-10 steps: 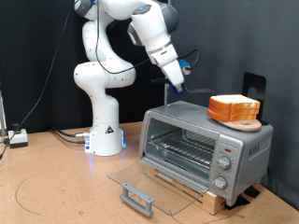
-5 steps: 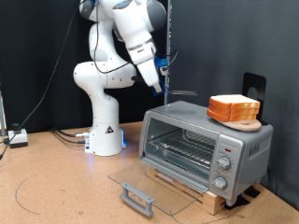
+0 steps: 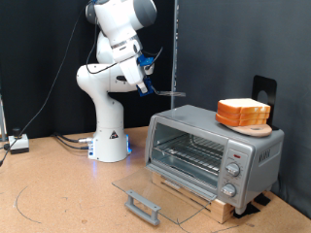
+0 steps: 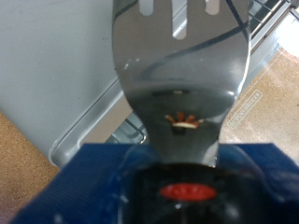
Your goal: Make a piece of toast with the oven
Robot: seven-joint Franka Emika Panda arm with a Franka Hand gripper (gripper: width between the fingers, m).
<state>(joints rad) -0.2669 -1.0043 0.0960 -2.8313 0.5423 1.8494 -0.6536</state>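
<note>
Brushed silver-grey metal on the oven (image 3: 216, 152), clear glossy glass in its dropped door (image 3: 160, 192). Mirror-polished steel spatula (image 4: 180, 65), blue handle wrap perhaps rubbery. Matt brown worktop (image 3: 58, 194). Glossy white plastic arm shells (image 3: 109, 87).

Robot lab: black backdrop curtain (image 3: 233, 39), cables (image 3: 68, 142) on worktop, oven (image 3: 214, 150) on wooden blocks.

The oven (image 3: 214, 151) is sitting on the worktop (image 3: 58, 194) at the exterior view's right, its door (image 3: 155, 191) lying open in front. A stack of slices (image 3: 243, 113) is resting on its top. The arm's base (image 3: 109, 141) is standing to its left.
</note>
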